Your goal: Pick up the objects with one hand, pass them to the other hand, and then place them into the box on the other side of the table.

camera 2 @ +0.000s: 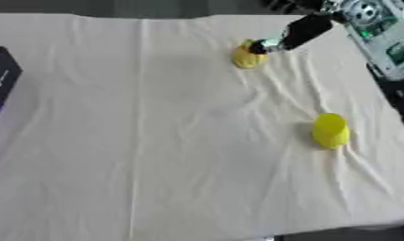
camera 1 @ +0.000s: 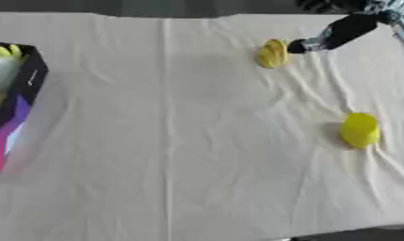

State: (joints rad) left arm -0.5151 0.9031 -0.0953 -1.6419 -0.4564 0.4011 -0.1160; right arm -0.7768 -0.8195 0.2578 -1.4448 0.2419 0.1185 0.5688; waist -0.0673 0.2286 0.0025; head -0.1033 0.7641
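yellow ridged object [camera 1: 272, 53] well below right hand [camera 1: 302, 45] fingertip

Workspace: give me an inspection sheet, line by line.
Surface: table under a wrinkled cream cloth.
Job's things: ridged yellow object far right; smooth yellow rounded object at mid right, lying apart; dark box with purple and pink sides at left edge, something yellow inside.
Clutter: nothing seen.
Hands: right hand reaches in from the upper right, its tip well above the ridged object; fingers not discernible. Left hand not in view.
Cables: nothing seen.
Surroundings: grey surface past the far edge.
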